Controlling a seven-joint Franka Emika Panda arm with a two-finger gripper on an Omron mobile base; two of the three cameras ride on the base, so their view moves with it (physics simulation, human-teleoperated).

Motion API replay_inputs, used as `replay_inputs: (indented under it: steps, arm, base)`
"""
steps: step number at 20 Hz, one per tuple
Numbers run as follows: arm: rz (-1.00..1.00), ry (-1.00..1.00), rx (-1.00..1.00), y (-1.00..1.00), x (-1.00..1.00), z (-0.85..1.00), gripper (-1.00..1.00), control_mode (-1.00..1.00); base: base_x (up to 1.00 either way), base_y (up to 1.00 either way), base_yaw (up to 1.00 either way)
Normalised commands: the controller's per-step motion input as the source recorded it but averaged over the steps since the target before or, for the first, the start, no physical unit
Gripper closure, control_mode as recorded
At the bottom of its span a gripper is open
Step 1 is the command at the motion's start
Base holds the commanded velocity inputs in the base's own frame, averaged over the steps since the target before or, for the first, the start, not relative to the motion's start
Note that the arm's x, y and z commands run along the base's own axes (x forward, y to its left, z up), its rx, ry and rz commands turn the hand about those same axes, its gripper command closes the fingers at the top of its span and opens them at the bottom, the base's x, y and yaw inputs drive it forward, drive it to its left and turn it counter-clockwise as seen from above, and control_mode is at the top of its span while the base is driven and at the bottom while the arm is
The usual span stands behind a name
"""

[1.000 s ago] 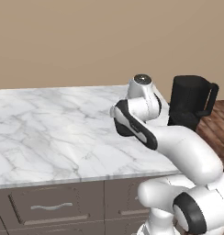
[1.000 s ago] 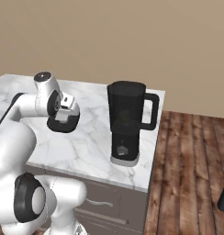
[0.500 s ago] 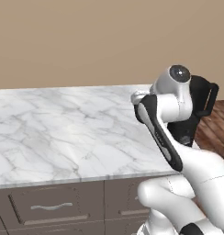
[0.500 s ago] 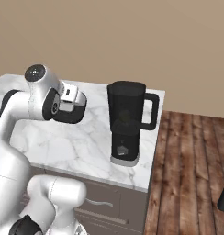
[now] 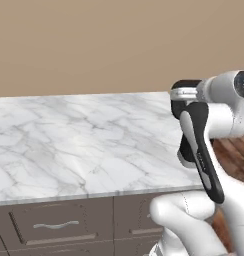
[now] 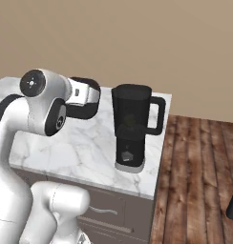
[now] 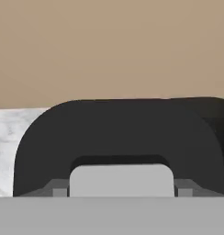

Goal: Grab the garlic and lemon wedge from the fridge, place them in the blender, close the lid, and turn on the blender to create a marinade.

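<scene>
- I see a white marble counter (image 5: 84,145) with grey veining, a smooth slab with a straight front edge, running under a plain tan wall (image 5: 94,45).
- Below the slab sit dark grey cabinet drawers (image 5: 54,225), panel-fronted, one with a slim curved metal pull (image 5: 56,226).
- To the right of the counter end there is brown wood-plank floor (image 6: 195,176) with visible grain.
- The blender (image 6: 132,126) stands upright near the counter's right end: a matte black, squarish jug with a side loop handle, on a black base with a grey bottom rim and a round knob. I can read no label or writing on it.
- The lid (image 7: 118,142), flat, black and rounded with a pale grey square cap at its centre, sits right in front of my hand camera, above the counter.
- My gripper (image 6: 92,95) hangs just left of the jug's top; its fingers are hidden, so I cannot tell whether they are apart or clamped on the lid.
</scene>
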Motion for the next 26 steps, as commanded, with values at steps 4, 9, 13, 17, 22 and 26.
replay_inputs:
  steps: [4,9,13,17,22,26]
  arm:
    - [0.00,-0.01,0.00,-0.30,-0.18,1.00,1.00,-1.00]
    - [-0.03,0.08,0.00,-0.41,0.10,0.99,1.00,-1.00]
    - [-0.01,0.34,0.01,-0.89,0.50,0.30,1.00,-1.00]
    - [0.00,0.42,0.00,-0.67,0.60,-0.04,1.00,-1.00]
    - [0.00,0.28,0.00,-0.15,0.39,-0.25,1.00,-1.00]
    - [0.00,0.35,0.00,-0.04,0.62,-0.23,1.00,-1.00]
  base:
    - [0.00,0.00,0.00]
    - [0.00,0.00,0.00]
    - [0.00,0.00,0.00]
    - [0.00,0.00,0.00]
    - [0.00,0.00,0.00]
    - [0.00,0.00,0.00]
